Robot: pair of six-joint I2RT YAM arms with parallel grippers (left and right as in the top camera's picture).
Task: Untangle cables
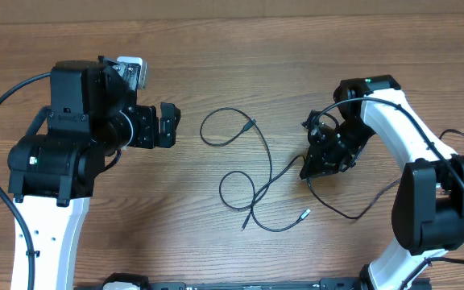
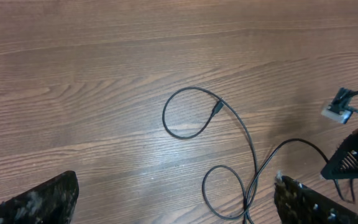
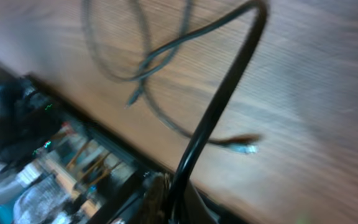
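Note:
Thin black cables (image 1: pixel 252 173) lie in loose loops mid-table, with an upper loop (image 1: pixel 224 127) and plug tips at the lower end (image 1: pixel 303 214). They also show in the left wrist view (image 2: pixel 229 143). My right gripper (image 1: pixel 312 167) is shut partway along a cable, which rises thick and close in the right wrist view (image 3: pixel 219 106); more loops and a plug tip (image 3: pixel 244 147) lie blurred beyond. My left gripper (image 1: pixel 167 125) is open and empty, left of the upper loop, its fingers (image 2: pixel 173 205) spread wide above the wood.
The wooden table (image 1: pixel 216 64) fills the views. A thicker black arm wire (image 1: pixel 353 211) curves by the right arm's base. Clutter past the table's front edge (image 3: pixel 36 155) shows blurred in the right wrist view.

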